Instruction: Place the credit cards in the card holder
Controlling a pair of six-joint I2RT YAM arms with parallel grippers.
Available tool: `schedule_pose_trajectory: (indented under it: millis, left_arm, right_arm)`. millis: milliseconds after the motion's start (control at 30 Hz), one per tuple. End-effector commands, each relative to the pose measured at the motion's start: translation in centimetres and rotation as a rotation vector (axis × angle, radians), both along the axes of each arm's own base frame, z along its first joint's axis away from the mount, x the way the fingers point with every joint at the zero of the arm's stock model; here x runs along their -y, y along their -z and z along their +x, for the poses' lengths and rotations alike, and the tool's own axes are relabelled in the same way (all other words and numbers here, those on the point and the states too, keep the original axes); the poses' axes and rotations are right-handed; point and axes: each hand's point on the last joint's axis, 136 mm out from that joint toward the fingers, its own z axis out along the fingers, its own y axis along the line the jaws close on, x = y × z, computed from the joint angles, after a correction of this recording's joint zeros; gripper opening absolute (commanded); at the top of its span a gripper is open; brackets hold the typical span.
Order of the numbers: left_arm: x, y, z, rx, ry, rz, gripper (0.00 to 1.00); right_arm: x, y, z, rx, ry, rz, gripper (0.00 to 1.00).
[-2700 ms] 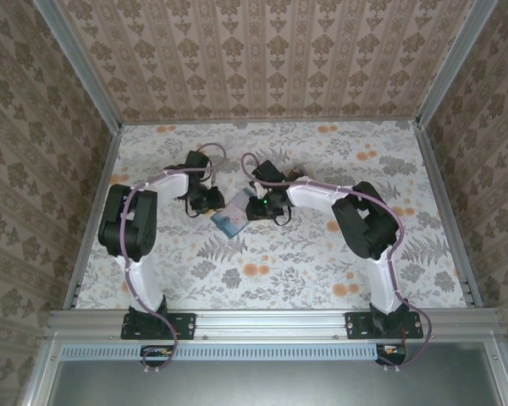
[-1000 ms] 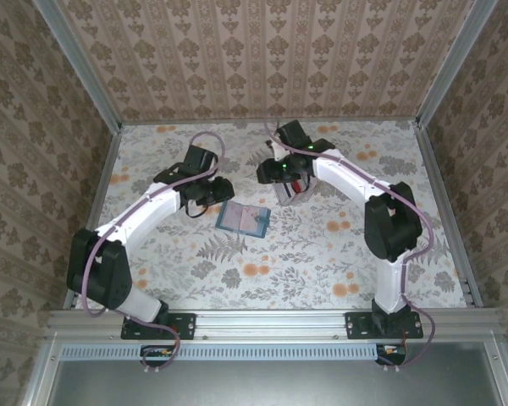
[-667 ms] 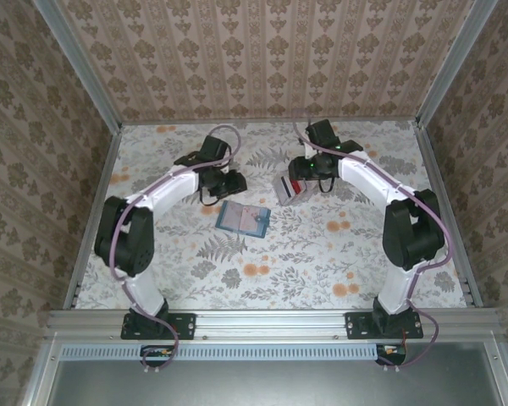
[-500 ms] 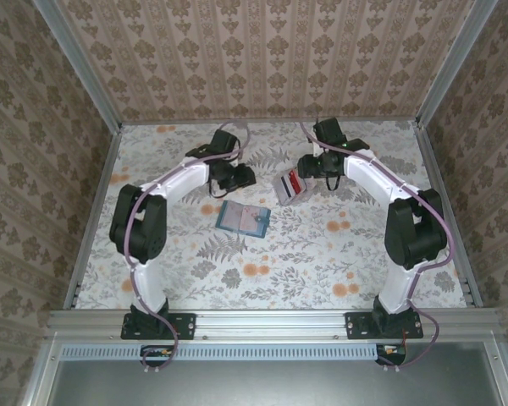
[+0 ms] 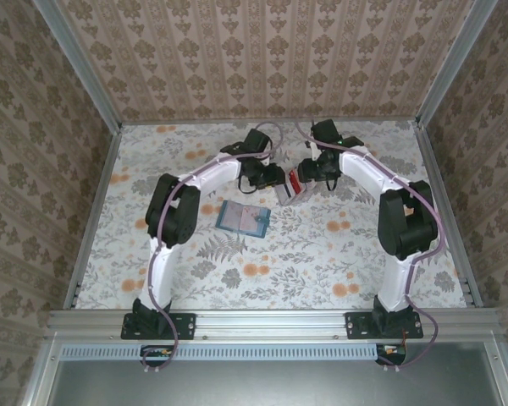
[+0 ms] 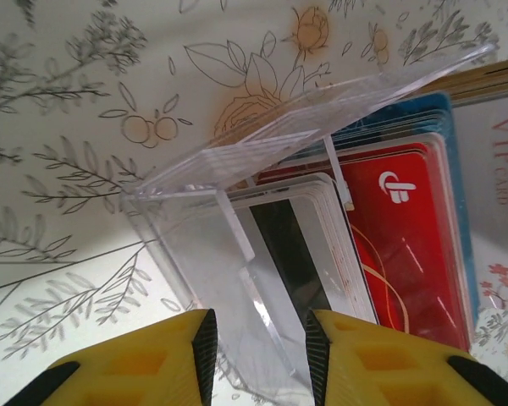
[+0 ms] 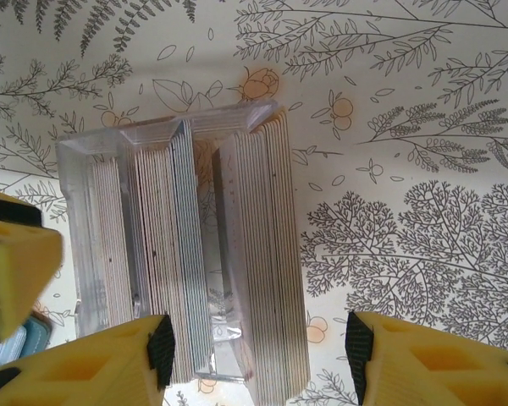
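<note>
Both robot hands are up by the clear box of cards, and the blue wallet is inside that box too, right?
The left gripper and right gripper are at the clear box of cards, but the blue wallet is not inside it. It lies flat on the table, apart from the box and nearer the arm bases. The top view shows this.

Clear, glossy plastic slotted tray; inside, toward four o'clock, smooth glossy red plastic cards and a white plastic card; matt floral-printed table surface.
</note>
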Motion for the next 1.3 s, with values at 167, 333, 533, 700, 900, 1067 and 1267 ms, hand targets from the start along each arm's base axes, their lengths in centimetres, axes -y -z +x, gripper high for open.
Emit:
schedule_pose_trajectory:
  millis: [167,333,533,700,900,1067,1267]
  left_arm:
    - [-0.2,1.8,0.2,-0.007,0.024,0.055,0.37]
    - [-0.7,3.2,-0.2,-0.033,0.021,0.073,0.37]
    - [-1.0,3.7,-0.6,-0.046,0.012,0.072,0.37]
    - [-1.0,4.0,-0.9,-0.054,0.014,0.076,0.37]
    - [-1.0,3.9,-0.9,-0.054,0.012,0.071,0.37]
    - [-1.1,4.2,-1.1,-0.058,0.013,0.075,0.37]
    - [-1.1,4.2,-1.2,-0.059,0.011,0.074,0.37]
  right_arm:
    - [-0.3,0.0,0.3,-0.029,-0.019,0.008,0.59]
    - [0.0,0.2,0.4,-0.037,-0.015,0.000,0.59]
    - [-0.6,0.8,0.7,-0.057,-0.015,0.035,0.60]
    - [-0.2,2.0,1.0,-0.083,-0.002,0.015,0.60]
    - [1.0,3.0,1.2,-0.095,0.019,-0.049,0.60]
    - [1.9,2.8,1.3,-0.074,0.044,-0.061,0.60]
    - [2.5,2.5,1.3,-0.069,0.056,-0.073,0.59]
